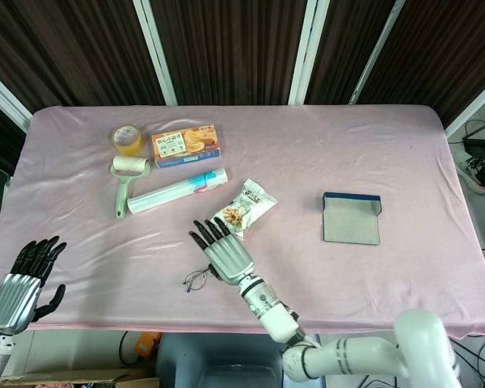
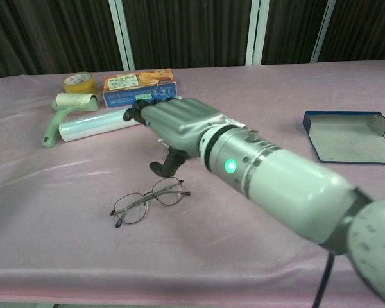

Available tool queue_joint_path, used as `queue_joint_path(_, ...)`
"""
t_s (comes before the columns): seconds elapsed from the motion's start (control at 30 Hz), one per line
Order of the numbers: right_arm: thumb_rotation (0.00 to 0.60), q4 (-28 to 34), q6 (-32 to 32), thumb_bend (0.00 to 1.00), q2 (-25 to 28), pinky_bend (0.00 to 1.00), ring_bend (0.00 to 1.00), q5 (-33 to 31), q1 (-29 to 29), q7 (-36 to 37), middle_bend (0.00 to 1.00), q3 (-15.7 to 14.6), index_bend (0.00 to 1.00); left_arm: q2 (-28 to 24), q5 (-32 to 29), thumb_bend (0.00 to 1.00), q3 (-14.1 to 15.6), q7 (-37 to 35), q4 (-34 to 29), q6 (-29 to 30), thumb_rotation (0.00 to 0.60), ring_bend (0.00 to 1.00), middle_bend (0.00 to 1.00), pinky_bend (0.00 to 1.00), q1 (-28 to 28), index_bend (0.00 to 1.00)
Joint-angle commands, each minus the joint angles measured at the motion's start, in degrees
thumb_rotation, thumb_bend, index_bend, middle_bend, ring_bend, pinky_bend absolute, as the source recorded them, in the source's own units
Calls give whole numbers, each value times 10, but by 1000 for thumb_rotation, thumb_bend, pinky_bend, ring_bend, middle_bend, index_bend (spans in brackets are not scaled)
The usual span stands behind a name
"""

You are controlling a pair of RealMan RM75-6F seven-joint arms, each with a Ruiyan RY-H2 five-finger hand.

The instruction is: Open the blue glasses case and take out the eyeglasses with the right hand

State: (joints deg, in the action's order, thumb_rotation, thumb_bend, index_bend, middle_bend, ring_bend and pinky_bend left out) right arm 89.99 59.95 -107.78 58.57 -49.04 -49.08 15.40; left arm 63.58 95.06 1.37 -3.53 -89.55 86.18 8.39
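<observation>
- Step in hand, as I judge it: the case [image 1: 352, 219] already lies open and empty on the cloth [image 1: 420, 145], and the glasses [image 2: 147, 201] are out of it, so the taking-out looks all but finished — what remains is the retreat.
- The right hand [image 1: 225, 251] hovers palm down over the cloth with its fingers [image 1: 204, 233] spread forward. In the chest view the thumb curls down beside the glasses, but no finger visibly pinches the frame — the hand looks empty and apart.
- The glasses lie flat on the cloth just below and to the thumb side of the right hand, lenses toward the robot, temples folded. Whether the thumb tip touches the frame I cannot tell; a small gap seems to show in the chest view.
- The case sits well apart from the right hand, out on its far side, lid flat.
- A snack bag [image 1: 244, 209] lies just past the fingertips; a roll [image 1: 178, 191] is further out.
- The next move, if the glasses are to stay here, calls for lifting the right hand straight up so the thumb does not drag the frame.
- The left hand [image 1: 20, 280] waits at the near table edge, fingers loosely apart, holding nothing.
</observation>
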Motion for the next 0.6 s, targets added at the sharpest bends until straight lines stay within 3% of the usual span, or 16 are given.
queue_joint_path(0.03,600,202,98,499,218,0,0,71,101,-36,12,-95,185,-1,-3,422,-2,0,-1,4,600,0,0,0,-3,0)
queue_joint_path(0.1,600,248,152,498,306,0,0,99,153,-54,4,-152,161,-1,-6,423,-4,1,-2,8,600,0,0,0,-5,0)
queue_joint_path(0.17,600,257,205,497,370,0,0,127,209,-37,0,-205,138,0,-8,423,-6,3,-2,10,600,0,0,0,-5,0)
queue_joint_path(0.27,600,215,270,482,413,0,0,166,287,71,0,-251,104,6,-7,422,-8,14,-2,9,600,0,0,0,-4,0)
queue_joint_path(0.37,600,139,327,478,415,0,0,202,350,210,0,-264,87,14,-2,423,-8,33,-1,6,600,0,0,0,-1,0)
queue_joint_path(0.43,600,78,372,479,401,0,0,219,389,307,0,-256,92,20,2,423,-7,50,-1,2,600,0,0,0,2,0)
queue_joint_path(0.6,600,30,395,478,401,0,0,247,413,365,0,-237,76,31,2,423,-7,76,-4,-5,600,0,0,0,4,0)
